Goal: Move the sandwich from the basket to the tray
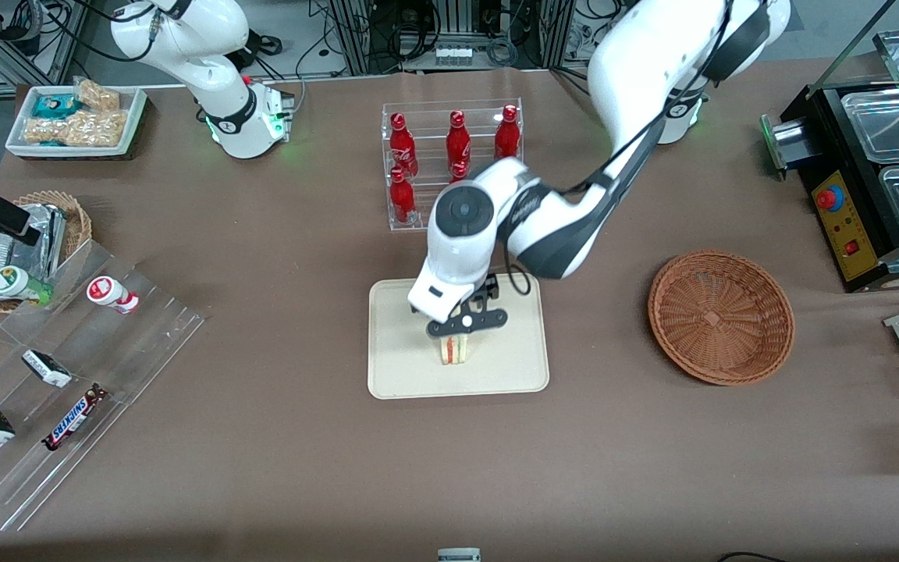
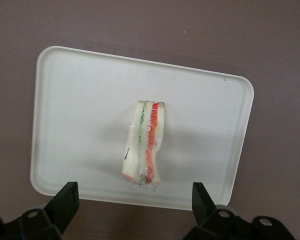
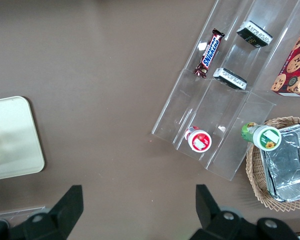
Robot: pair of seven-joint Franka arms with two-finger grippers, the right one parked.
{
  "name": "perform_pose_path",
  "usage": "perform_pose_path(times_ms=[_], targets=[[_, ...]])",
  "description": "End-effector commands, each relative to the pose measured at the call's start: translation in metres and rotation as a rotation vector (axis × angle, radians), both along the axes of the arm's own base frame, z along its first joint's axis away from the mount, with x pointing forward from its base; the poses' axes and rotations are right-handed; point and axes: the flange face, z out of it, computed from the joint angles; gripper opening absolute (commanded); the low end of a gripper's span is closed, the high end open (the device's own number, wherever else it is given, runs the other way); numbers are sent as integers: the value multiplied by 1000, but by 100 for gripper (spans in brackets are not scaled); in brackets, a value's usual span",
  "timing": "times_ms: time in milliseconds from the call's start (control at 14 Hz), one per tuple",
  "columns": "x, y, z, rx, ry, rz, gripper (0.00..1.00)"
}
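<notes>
The sandwich stands on its edge in the middle of the cream tray, its orange-red and green filling showing. My gripper is well above it, open, its fingers well apart and touching nothing. In the left wrist view the sandwich rests on the tray, and the gripper spreads wider than the sandwich, with the black fingertips clear of it. The reddish-brown basket sits empty, toward the working arm's end of the table.
A clear rack of red bottles stands farther from the front camera than the tray. Toward the parked arm's end are stepped acrylic racks with snacks, a tan wicker basket of foil packets and a white snack bin. A black appliance stands near the basket.
</notes>
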Motion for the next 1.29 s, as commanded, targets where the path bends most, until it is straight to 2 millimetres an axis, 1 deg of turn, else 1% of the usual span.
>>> perform_pose_path(times_ms=[0,143,286,357,500,571,714,786,857,929,1071,1214], targets=[[8,45,29,93,8,57,100],[23,94,30,122,31,117,100],[24,131,35,138,47,63,100],[29,155,36,148,55,45,100],[28,186,38,167,65,61,100],[29,207,40,177,71,90,100],[33,241,48,181,69,141,100],[38,262,58,157,74,183,100],[39,277,66,146,78,166,100],[38,292,71,146,82,129,100],[25,322,80,159,81,82,100],[9,354,103,118,69,26,100]])
